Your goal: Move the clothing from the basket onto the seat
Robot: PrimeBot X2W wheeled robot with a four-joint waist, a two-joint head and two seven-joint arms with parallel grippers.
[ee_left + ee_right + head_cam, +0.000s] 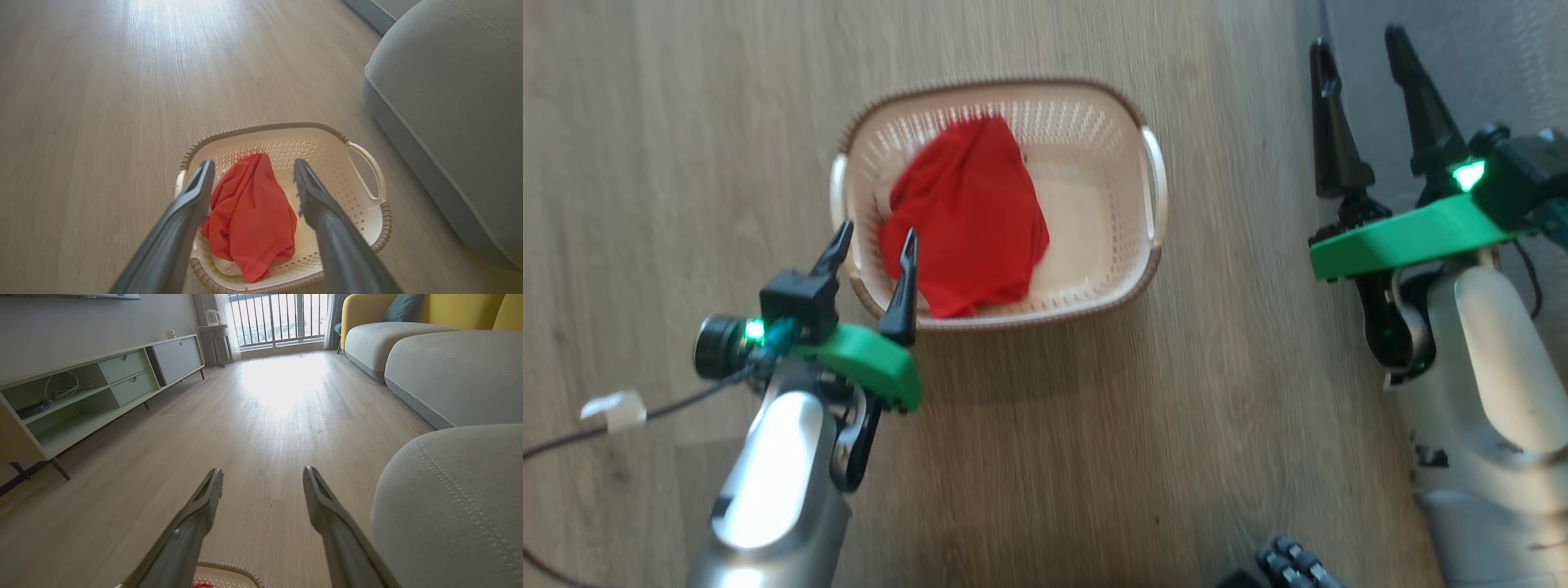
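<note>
Crumpled red clothing (968,214), heaped in cream perforated basket (1094,282)

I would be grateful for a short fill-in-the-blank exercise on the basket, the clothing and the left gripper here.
1. The clothing in the basket is coloured ____.
2. The left gripper, aimed at the clothing, has its fingers ____.
3. The grey seat stands on the robot's ____ side of the basket.
4. The basket has ____ side handles.

Missing words: red; open; right; two.
</note>
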